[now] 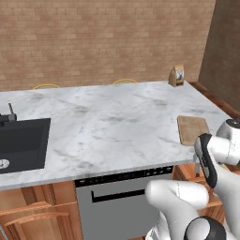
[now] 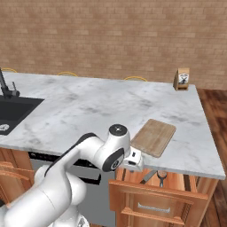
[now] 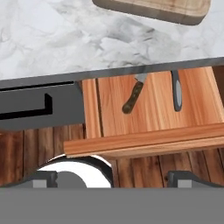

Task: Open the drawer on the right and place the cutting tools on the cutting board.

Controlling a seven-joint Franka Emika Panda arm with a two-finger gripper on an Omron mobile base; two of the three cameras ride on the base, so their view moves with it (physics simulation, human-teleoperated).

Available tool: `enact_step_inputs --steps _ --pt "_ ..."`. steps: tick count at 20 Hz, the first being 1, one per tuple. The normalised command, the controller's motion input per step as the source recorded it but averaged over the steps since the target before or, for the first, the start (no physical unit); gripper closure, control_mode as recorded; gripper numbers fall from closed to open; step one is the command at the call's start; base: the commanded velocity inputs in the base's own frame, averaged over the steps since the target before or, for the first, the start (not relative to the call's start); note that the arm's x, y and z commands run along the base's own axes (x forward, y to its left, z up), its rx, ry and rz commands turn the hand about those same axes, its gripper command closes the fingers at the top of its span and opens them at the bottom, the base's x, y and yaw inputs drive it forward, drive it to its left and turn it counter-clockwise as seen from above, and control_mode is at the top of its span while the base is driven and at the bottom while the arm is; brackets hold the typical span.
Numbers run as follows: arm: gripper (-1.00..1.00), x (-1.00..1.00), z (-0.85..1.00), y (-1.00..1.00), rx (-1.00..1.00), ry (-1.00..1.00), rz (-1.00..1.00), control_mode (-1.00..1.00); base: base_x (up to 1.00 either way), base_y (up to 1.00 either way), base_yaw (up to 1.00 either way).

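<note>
1. Below the right end of the marble counter (image 2: pixel 88 111), the drawer (image 3: pixel 153 142) already stands pulled out, its wooden floor exposed under the counter lip.
2. Two cutting tools lie inside on that floor: a knife with a dark brown handle (image 3: pixel 133 96), angled with its blade tucked back under the counter edge, and a slim dark grey utensil (image 3: pixel 176 89) lying nearly straight, just to one side of it. They are near each other but apart.
3. The cutting board (image 2: pixel 154 136) rests flat on the counter directly above the drawer, close to the front edge.
4. The gripper (image 3: pixel 111 177) hovers in front of the drawer with its jaws spread wide and nothing between them.
5. The step in hand looks to be the first pick. The knife handle seems the better target, since it is the thickest part clear of the counter lip.
6. To do it well, I would turn the wrist so the fingers straddle the handle across its width, come down vertically inside the drawer walls, and close only once the tips sit low beside the handle.
7. Lifting straight up risks striking the counter overhang, so drawing outward first seems wise.
</note>
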Motion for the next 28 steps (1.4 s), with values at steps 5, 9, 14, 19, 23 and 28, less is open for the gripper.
enact_step_inputs --steps 5,9,14,19,23,28 --pt "-1.0 0.25 -0.18 -0.02 0.0 -0.02 -0.03 -1.0 0.0 0.0 0.0" --pt "-1.0 0.31 -0.14 0.0 0.0 -0.01 -0.03 -1.0 0.0 0.0 0.0" --pt "-1.0 0.17 -0.15 -0.11 0.0 0.0 -0.04 -1.0 0.0 0.0 0.0" --pt "-1.0 0.07 -0.18 -0.22 0.0 0.0 -0.03 -1.0 0.0 0.0 0.0" --pt "-1.0 0.13 -0.24 -0.23 0.0 0.0 -0.03 -1.0 0.0 0.0 0.0" --pt "-1.0 0.1 -0.26 -0.24 0.0 0.0 -0.01 -1.0 0.0 0.0 0.0"
